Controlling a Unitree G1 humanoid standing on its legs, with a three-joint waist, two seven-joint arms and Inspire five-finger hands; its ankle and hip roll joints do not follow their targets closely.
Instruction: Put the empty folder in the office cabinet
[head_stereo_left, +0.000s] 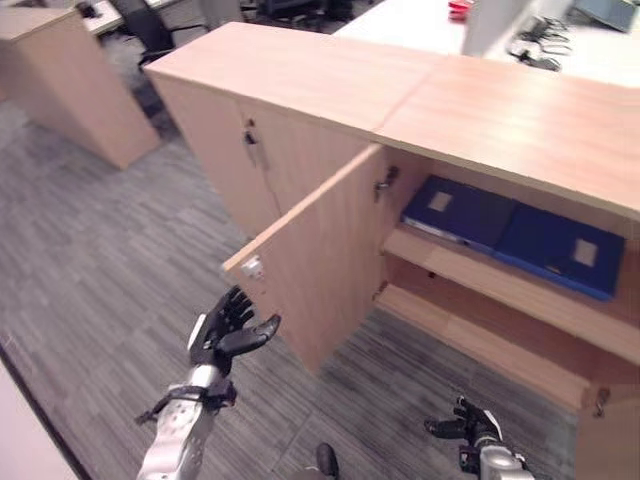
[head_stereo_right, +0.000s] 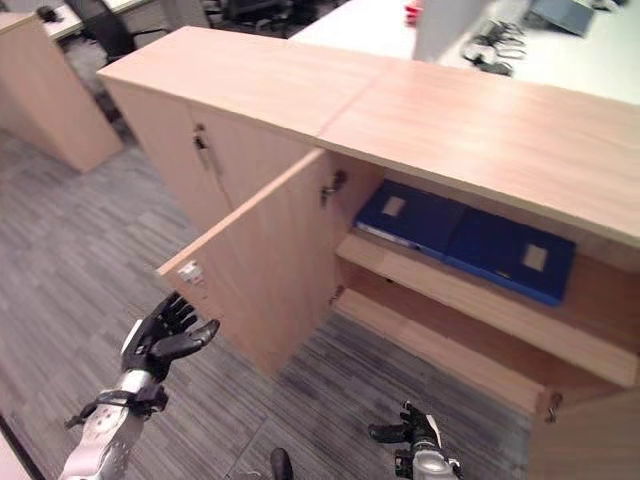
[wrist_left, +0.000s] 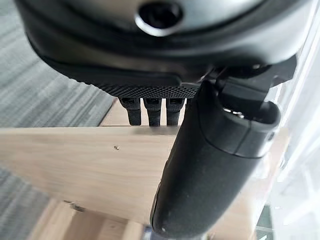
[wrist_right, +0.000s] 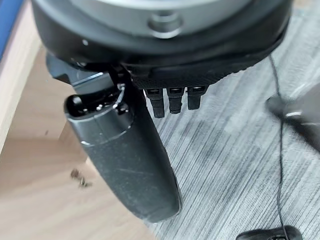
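1. A long, low office cabinet (head_stereo_left: 520, 120) of light wood is shown standing on grey carpet (head_stereo_left: 90, 280), with desks (head_stereo_left: 60, 80) seen behind it.
2. One cabinet door (head_stereo_left: 310, 270) is swung wide open toward the robot; the neighbouring door pair (head_stereo_left: 240, 160) to the left is closed.
3. Two blue folders (head_stereo_left: 460, 212) (head_stereo_left: 560, 250) are seen lying flat, side by side and touching, on the upper shelf (head_stereo_left: 500, 290) inside the open compartment. Which of them is the empty one cannot be told.
4. A lower shelf (head_stereo_left: 480, 345) is visible beneath, bare where it shows.
5. The left hand (head_stereo_left: 228, 328) is held raised just beside the free edge of the open door, with its fingers straight and spread and the thumb standing apart; nothing is held. Contact with the door appears absent, though the gap is hard to judge.
6. The right hand (head_stereo_left: 470, 428) is shown low over the carpet in front of the open compartment, fingers loosely extended and apart, holding nothing.
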